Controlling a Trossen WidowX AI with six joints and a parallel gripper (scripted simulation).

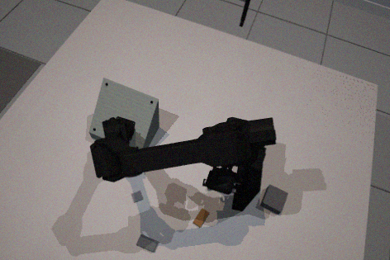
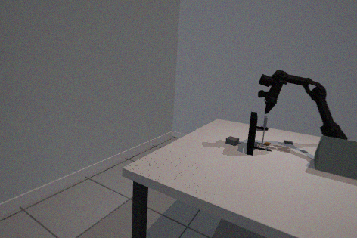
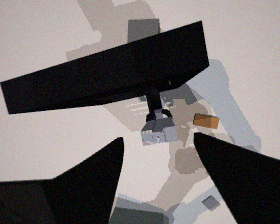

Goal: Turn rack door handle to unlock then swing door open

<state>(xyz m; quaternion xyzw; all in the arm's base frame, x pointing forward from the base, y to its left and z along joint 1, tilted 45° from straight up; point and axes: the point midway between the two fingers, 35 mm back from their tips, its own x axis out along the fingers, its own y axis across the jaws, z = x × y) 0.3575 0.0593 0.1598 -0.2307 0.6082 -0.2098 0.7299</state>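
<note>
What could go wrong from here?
The open gripper points down above the pale upright handle, apparently not gripping it.
1. The handle shows between the spread fingertips in the wrist view; coming down off-centre, one could strike its top.
2. The dark upright panel stands close behind the handle; the gripper may bump it while descending.
3. The orange block lies nearby; a low sweep might knock it.

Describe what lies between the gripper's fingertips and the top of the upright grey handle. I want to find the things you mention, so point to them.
No object: the exterior view shows only a sliver of wall between the gripper (image 1: 221, 181) (image 2: 267, 112) (image 3: 159, 136) and the handle (image 2: 265, 131) (image 3: 159, 137) beneath it.
</note>
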